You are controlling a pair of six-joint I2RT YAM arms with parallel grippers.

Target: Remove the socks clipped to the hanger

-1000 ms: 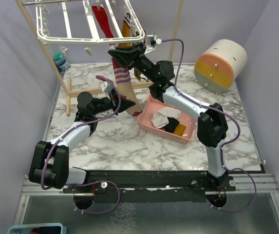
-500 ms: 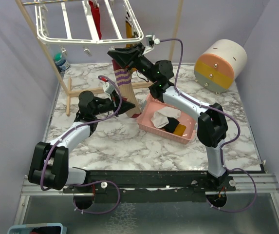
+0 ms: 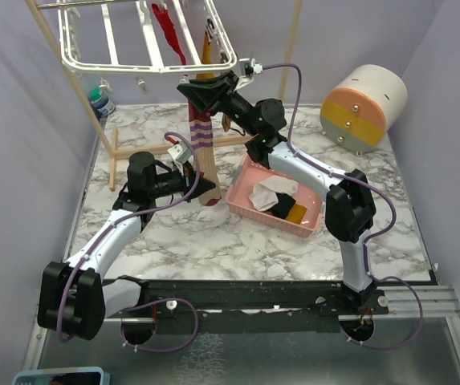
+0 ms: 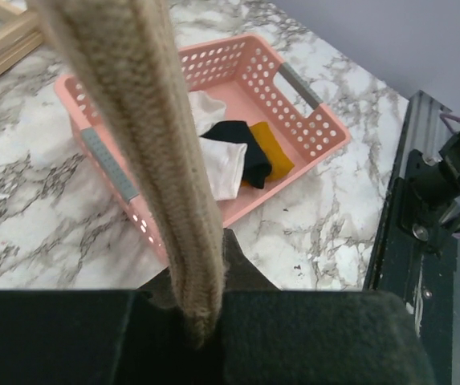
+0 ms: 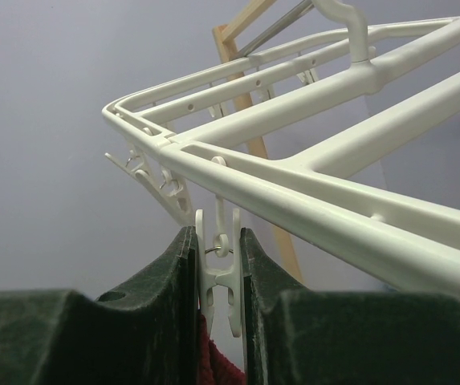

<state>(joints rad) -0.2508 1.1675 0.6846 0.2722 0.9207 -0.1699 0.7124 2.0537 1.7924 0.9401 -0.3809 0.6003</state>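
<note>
- Top view: white marble counter (image 3: 213,233) with grey veins, and lilac walls (image 3: 21,120) around it. The white hanger (image 3: 151,61) hung at back left inside a wooden frame (image 3: 297,28). A pink basket (image 3: 246,210) sat mid-counter.
- Left wrist: the left tool (image 4: 201,317) was clenched on the lower end of a beige striped sock (image 4: 145,136). White, black and mustard socks (image 4: 230,152) lay in the basket below.
- Right wrist: the right tool (image 5: 217,265) pinched a white clip (image 5: 220,281) under the hanger's corner bar, plain wall behind.

one hanger (image 5: 350,84); three socks (image 3: 203,152) clipped on it; three socks in one pink basket (image 4: 250,68)
</note>
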